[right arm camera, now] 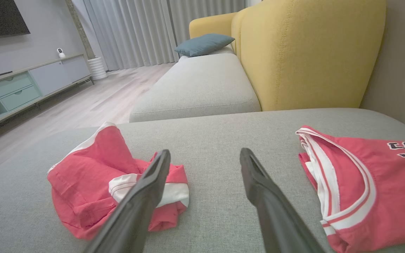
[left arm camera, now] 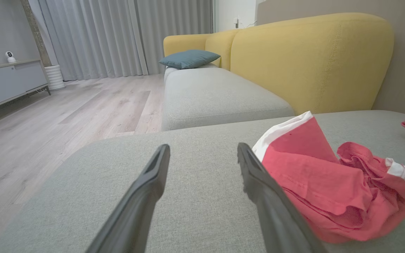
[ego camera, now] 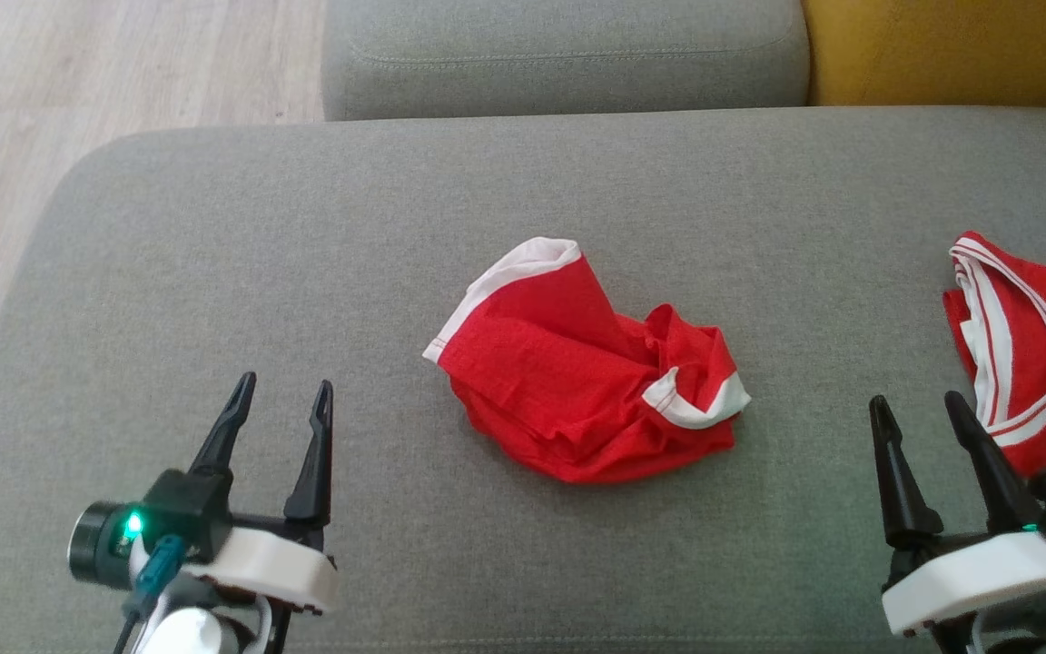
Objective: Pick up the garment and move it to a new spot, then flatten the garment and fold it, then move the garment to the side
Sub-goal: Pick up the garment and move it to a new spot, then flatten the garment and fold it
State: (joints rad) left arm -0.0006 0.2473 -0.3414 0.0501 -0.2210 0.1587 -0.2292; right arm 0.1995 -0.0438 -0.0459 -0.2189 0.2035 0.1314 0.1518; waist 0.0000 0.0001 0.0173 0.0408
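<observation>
A crumpled red garment [ego camera: 577, 381] with white trim lies in a heap at the middle of the grey cushion [ego camera: 305, 236]. It shows at the right in the left wrist view as the garment [left arm camera: 329, 189] and at the lower left in the right wrist view as the garment [right arm camera: 97, 179]. My left gripper [ego camera: 285, 389] hovers open at the lower left, well left of the heap, nothing between its fingers. At the lower right my right gripper [ego camera: 918, 404] is open too and empty, between the heap and a second red piece.
A red jersey [ego camera: 1031, 345] with white stripes and black lettering lies flat at the cushion's right edge, close to my right gripper. Beyond the cushion are another grey seat [ego camera: 568, 54], a yellow sofa back [left arm camera: 311, 59] and wooden floor [ego camera: 105, 73] on the left.
</observation>
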